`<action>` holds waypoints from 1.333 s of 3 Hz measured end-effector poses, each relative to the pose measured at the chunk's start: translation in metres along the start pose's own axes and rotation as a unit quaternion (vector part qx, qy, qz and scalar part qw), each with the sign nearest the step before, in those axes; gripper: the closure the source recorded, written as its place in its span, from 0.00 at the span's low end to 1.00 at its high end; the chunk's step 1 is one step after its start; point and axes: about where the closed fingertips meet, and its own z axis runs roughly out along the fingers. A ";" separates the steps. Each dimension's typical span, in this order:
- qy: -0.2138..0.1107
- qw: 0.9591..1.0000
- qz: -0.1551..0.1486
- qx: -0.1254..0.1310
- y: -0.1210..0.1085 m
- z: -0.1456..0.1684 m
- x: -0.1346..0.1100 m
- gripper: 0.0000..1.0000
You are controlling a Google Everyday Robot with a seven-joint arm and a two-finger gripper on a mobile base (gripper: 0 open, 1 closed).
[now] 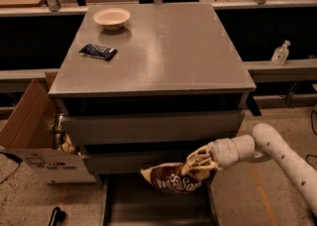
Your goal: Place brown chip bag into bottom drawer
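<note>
The brown chip bag [171,180] is dark brown and cream with white lettering. It hangs sideways in front of the cabinet, just above the pulled-out bottom drawer [153,205], a wide shallow grey tray. My gripper [197,162] reaches in from the right on a white arm and is shut on the bag's right end. The two grey drawers above stand closed.
On the cabinet top [163,46] lie a small dark blue wrapped bar [98,51] and a cream bowl [112,18]. An open cardboard box [29,136] stands at the cabinet's left. A clear bottle [280,53] stands on the ledge at the right.
</note>
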 end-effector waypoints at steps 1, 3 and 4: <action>0.003 0.999 0.014 0.029 0.007 -0.013 0.038 1.00; 0.009 0.999 0.025 0.045 0.011 -0.002 0.066 1.00; -0.006 0.998 0.003 0.065 0.032 0.006 0.143 1.00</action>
